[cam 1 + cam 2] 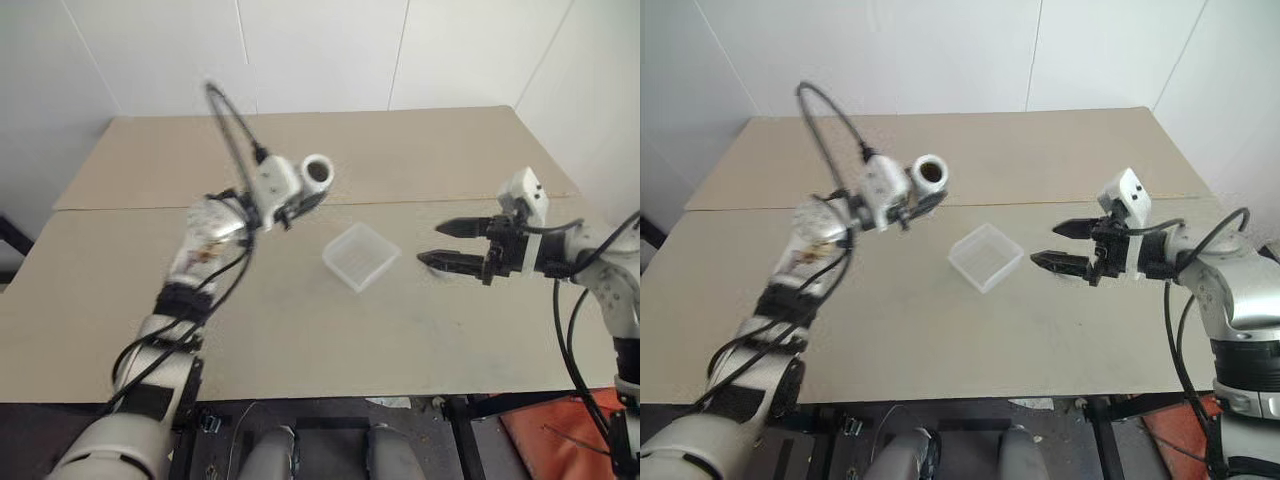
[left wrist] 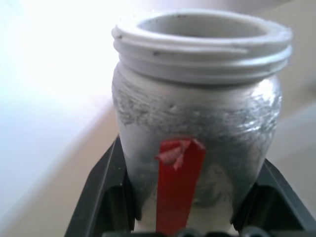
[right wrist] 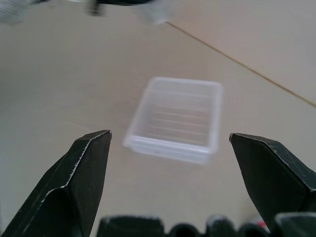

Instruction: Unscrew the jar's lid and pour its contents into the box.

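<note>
Jar (image 2: pixel 197 128): small, rigid, open-mouthed, lid off, threads bare; clamped low on its body between the left gripper (image 1: pixel 300 200) fingers, held above the table (image 1: pixel 130 290), up and to the left of the box (image 1: pixel 361 256), mouth tilted toward the camera. Probably light, its smooth wall likely slippery; best held where it is, below the threaded neck. Box: thin clear tray, likely easily nudged, apparently empty. Right gripper (image 1: pixel 1065 247): jaws spread wide, holding nothing, just right of the box. Contents: barely visible as darkness inside the mouth. Lid: whereabouts unclear.
</note>
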